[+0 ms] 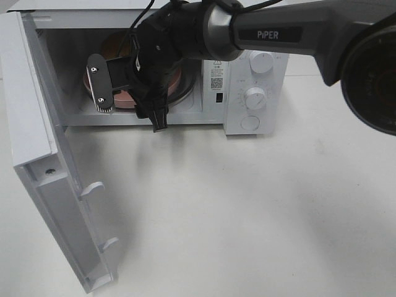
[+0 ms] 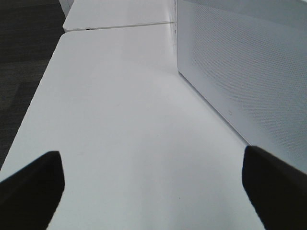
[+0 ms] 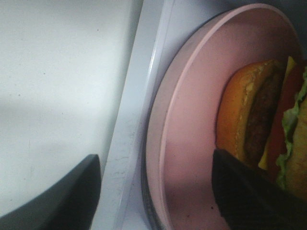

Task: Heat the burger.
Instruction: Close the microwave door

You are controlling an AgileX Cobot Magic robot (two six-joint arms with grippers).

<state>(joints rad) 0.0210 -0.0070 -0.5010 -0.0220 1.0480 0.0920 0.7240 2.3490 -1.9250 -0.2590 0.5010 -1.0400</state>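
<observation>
My right gripper [image 3: 156,160] is open around the rim of the pink plate [image 3: 192,143], which carries the burger [image 3: 259,120] inside the microwave [image 1: 260,80]. Its open door [image 1: 62,210] stands at 7 o'clock; my left gripper [image 2: 151,160] is open too.

tabletop [image 1: 247,216]: white, matte, plain; soft grey shadows are falling across its near half.

microwave [image 1: 257,74]: white, the only item sitting directly on this tabletop in the exterior high view. it is standing upright at the far side, front facing the camera, with its dials showing at the right of the front.

door [image 1: 55,204]: standing swung open at the left and reaching out over the tabletop toward the near edge; whether its lower edge is touching the surface cannot be told.

left wrist view: a second white tabletop [image 2: 115,14] is butting against this one along a thin seam. dark floor [image 2: 24,57] is showing past the long free edge.
</observation>
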